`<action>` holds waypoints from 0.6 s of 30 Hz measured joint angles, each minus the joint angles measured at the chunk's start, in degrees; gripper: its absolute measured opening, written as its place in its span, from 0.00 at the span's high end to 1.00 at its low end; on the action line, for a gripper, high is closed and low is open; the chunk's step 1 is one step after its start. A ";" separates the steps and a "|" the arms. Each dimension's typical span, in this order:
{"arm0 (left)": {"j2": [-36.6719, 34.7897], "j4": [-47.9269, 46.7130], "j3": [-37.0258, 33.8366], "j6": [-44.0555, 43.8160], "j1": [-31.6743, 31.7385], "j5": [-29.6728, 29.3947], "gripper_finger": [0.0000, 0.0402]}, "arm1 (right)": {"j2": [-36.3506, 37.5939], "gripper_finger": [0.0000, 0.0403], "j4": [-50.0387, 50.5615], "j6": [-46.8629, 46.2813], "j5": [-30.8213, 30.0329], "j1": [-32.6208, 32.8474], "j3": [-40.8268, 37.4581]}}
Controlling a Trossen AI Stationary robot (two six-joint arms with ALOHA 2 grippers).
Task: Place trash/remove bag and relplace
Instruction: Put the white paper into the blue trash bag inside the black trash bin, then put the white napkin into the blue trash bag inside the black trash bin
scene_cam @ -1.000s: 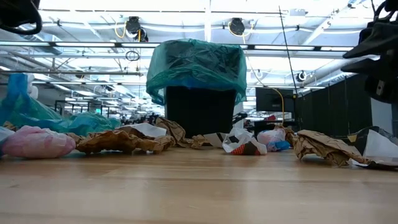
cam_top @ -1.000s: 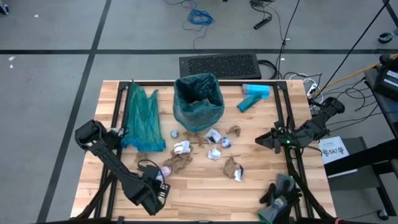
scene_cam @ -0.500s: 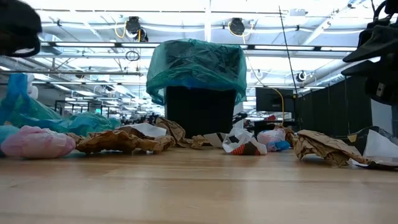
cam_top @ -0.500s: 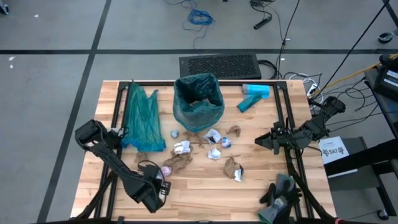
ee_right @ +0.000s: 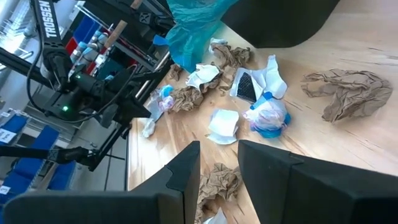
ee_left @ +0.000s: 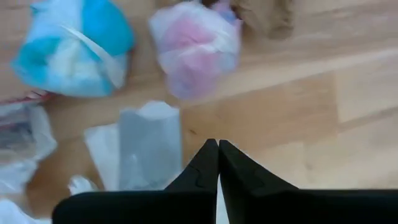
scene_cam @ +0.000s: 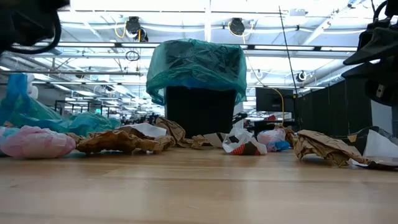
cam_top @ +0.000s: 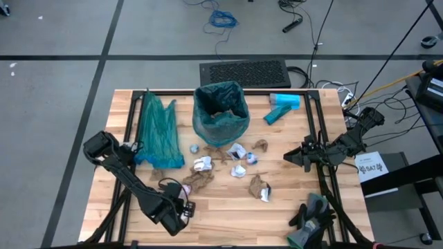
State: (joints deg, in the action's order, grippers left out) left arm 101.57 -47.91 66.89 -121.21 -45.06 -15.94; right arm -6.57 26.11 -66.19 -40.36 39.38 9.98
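Observation:
The trash (cam_top: pixel 228 162), crumpled brown paper and white, blue and pink wrappers, lies scattered on the wood in front of the bin (cam_top: pixel 221 114), which is lined with a green bag. My left gripper (ee_left: pixel 217 149) hangs shut over the table's near left part, pointing steeply down, with nothing between its fingers. Just beyond it are a pink wrapper (ee_left: pixel 193 46), a blue-white wrapper (ee_left: pixel 71 50) and a flat grey-white wrapper (ee_left: pixel 143 143). My right gripper (ee_right: pixel 217 162) waits open at the table's right edge (cam_top: pixel 294 158), raised off the wood.
A spare green bag (cam_top: pixel 156 131) lies flat at the far left. A light-blue pack (cam_top: pixel 282 105) sits at the far right, and dark gloves (cam_top: pixel 311 214) at the near right corner. Bare wood runs along the near edge (cam_top: pixel 228 221).
My left gripper has tipped further downward and edged a little toward the table's right, nearer the pink wrapper. The trash and the bin have stayed where they were.

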 joint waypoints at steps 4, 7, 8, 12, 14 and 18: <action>-0.94 3.28 0.00 2.48 0.08 0.01 0.96 | 0.00 0.75 0.24 0.00 -0.02 0.00 0.00; -1.63 4.72 0.00 4.60 0.15 -0.10 0.96 | 0.00 0.75 0.35 0.00 0.01 0.00 0.00; -1.78 4.82 0.00 4.84 0.13 -0.41 0.96 | 0.00 0.75 0.39 0.00 -0.02 -0.01 0.00; -1.80 5.71 0.00 6.00 0.14 -1.74 0.95 | 0.00 0.75 0.55 0.00 -0.01 -0.01 0.00; -1.83 6.02 0.00 6.28 0.34 -1.77 0.93 | 0.00 0.75 0.59 0.00 0.01 0.00 0.00; -1.83 6.07 0.00 6.61 0.97 -1.79 0.85 | 0.00 0.75 0.59 0.00 -0.02 0.00 0.00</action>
State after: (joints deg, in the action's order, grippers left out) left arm 99.74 -41.84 66.89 -114.60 -44.09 -17.74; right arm -6.57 26.70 -66.19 -40.38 39.38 9.98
